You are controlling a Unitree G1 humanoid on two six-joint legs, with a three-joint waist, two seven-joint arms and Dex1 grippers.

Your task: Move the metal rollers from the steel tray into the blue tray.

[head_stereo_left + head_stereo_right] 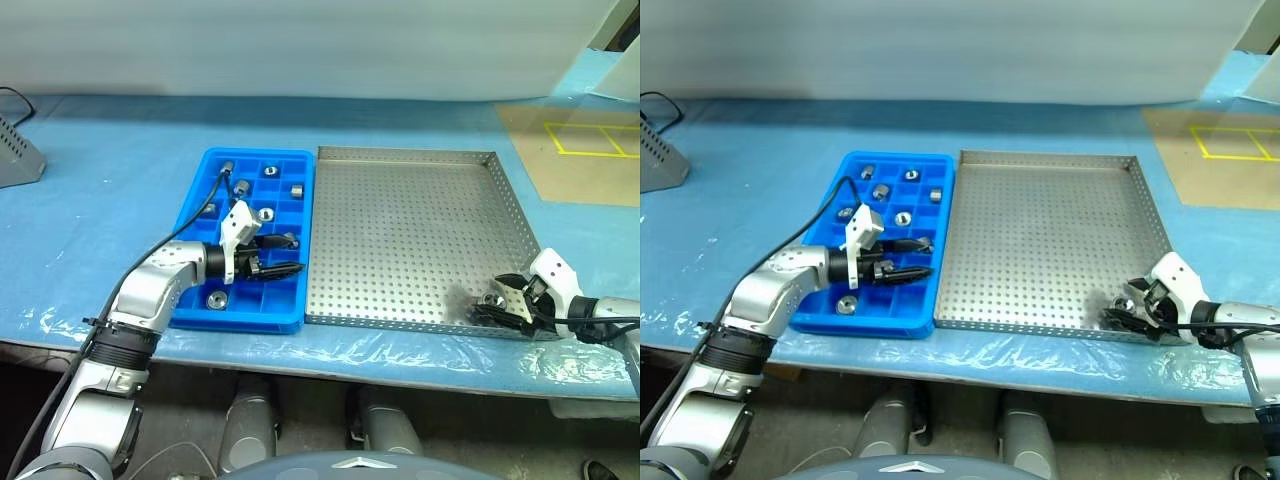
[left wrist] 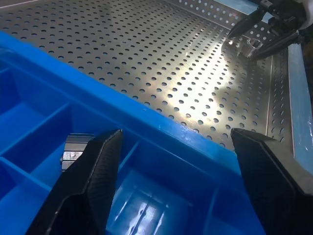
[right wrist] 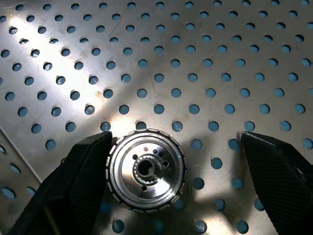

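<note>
The steel tray [image 1: 400, 230] lies right of centre, its perforated floor bare except for one metal roller [image 3: 146, 169] in the near right corner. My right gripper [image 3: 176, 142] is open and straddles that roller: one finger [image 3: 83, 176] is right against its side, the other stands well apart. The blue tray [image 1: 240, 322] sits against the steel tray's left side, with several rollers [image 1: 265, 213] in its compartments. Low over its near right compartments my left gripper [image 1: 294, 254] is open and empty, and a roller [image 2: 76, 147] rests in a cell beside one finger.
A grey slotted object [image 1: 15, 155] with a black cable sits at the far left. A brown sheet with yellow tape marks [image 1: 585, 150] lies at the back right. The table's front edge [image 1: 400, 355] runs just in front of the trays' near rims.
</note>
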